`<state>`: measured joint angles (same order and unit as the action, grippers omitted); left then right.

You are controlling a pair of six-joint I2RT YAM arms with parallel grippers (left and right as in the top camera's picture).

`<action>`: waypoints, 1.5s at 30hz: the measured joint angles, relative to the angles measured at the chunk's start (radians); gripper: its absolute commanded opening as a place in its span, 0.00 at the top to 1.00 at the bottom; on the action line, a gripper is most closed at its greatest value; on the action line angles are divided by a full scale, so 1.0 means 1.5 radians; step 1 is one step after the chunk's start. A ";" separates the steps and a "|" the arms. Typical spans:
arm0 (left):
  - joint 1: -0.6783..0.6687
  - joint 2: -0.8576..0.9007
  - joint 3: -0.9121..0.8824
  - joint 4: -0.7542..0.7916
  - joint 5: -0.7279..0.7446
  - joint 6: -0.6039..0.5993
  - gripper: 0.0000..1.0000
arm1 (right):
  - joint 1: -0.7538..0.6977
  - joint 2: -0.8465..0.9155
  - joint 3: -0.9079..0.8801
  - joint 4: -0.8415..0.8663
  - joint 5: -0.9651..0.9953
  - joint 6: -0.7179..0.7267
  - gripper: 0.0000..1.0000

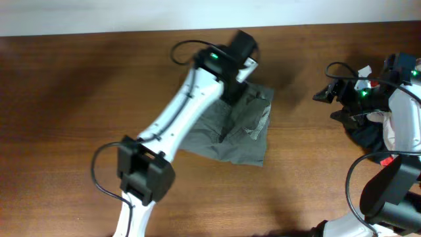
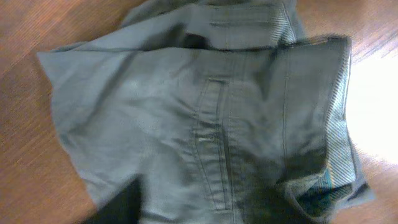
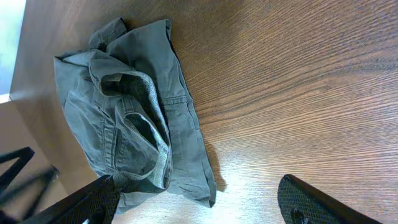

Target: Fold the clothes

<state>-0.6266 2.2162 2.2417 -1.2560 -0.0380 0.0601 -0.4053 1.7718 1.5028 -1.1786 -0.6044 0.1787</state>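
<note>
Grey-green shorts [image 1: 240, 128] in a crumpled heap (all wrinkly) mid-table [image 1: 79, 99], nearer the far edge, left gripper [image 1: 231, 89] right over them, can't tell if it's pinching, right gripper [image 3: 196, 200] spread wide, holding nothing, near the right edge

1. A robotics lab or test bench is indicated – the signs are gathered at one wooden table [image 1: 66, 99].
2. Two robot arms are mounted at the table: the left arm [image 1: 191, 99] over its middle, the right arm [image 1: 388, 187] at its right end.
3. Exposed black cables [image 1: 93, 170] and green indicator lights [image 1: 214, 56] are carried on the arms.
4. Garments are laid on the table – grey-olive shorts [image 1: 243, 125] mid-table, a dark pile [image 1: 365, 135] at its right end.
</note>
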 measured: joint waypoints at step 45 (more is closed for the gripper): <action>0.297 0.091 -0.108 0.047 0.415 -0.008 0.02 | 0.000 0.000 0.000 -0.027 0.000 -0.067 0.12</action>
<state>-0.1814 2.3524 2.0792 -1.1858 0.5838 0.0479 -0.4053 1.7718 1.5032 -1.2194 -0.6041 0.0776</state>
